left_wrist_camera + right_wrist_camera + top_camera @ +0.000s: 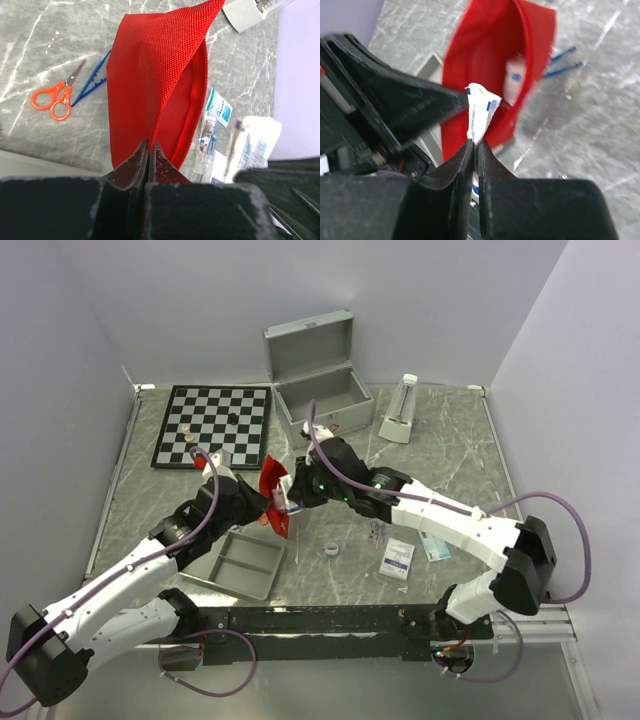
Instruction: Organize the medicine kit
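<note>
Packing step: left gripper (149,150) clamps red fabric pouch (155,75) mid-frame; right gripper (476,147), pinching white-blue paper sachet (480,107), next needs mouth alignment.

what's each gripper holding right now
Left gripper: shut on the red pouch.
Right gripper: shut on a white and blue packet.

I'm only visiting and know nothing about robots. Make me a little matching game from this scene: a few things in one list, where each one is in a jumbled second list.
Things:
1. red pouch
2. white-and-blue packet
3. orange-handled scissors
4. silver case

Places:
A. lying flat on the table
B. pinched in the right gripper
C. at the back, lid up
D. held by the left gripper

Pairs: 1-D, 2-B, 3-A, 4-C
</note>
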Available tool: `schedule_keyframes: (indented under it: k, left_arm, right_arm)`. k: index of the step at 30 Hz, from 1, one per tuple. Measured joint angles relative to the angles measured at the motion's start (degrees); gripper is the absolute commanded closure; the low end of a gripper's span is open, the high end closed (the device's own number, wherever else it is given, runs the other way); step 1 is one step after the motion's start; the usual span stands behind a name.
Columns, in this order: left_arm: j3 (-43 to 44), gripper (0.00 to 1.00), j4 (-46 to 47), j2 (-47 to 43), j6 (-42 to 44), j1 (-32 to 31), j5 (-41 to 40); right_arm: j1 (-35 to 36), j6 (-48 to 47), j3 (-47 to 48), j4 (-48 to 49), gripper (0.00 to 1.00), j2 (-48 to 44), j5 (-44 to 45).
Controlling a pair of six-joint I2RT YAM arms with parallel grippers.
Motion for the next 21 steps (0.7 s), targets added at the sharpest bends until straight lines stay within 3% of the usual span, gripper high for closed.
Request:
schedule_keyframes:
  k: [12, 17, 21]
  left_arm:
    - [-1.2, 0.99, 1.5, -2.3, 0.0, 0.0, 1.7]
    - [-1.2, 0.99, 1.6, -2.4, 0.0, 0.0, 2.0]
    - [-1.5, 0.99, 1.0, -3.0, 0.3, 0.0, 1.9]
  right_arm:
    - [0.2, -0.2, 7.8, -1.9, 0.86, 10.7, -1.3]
    - [0.4, -0.2, 11.4, -4.1, 0.41, 14.6, -0.1]
    - [0.0, -1.2, 10.8, -4.4, 0.29, 14.2, 1.8]
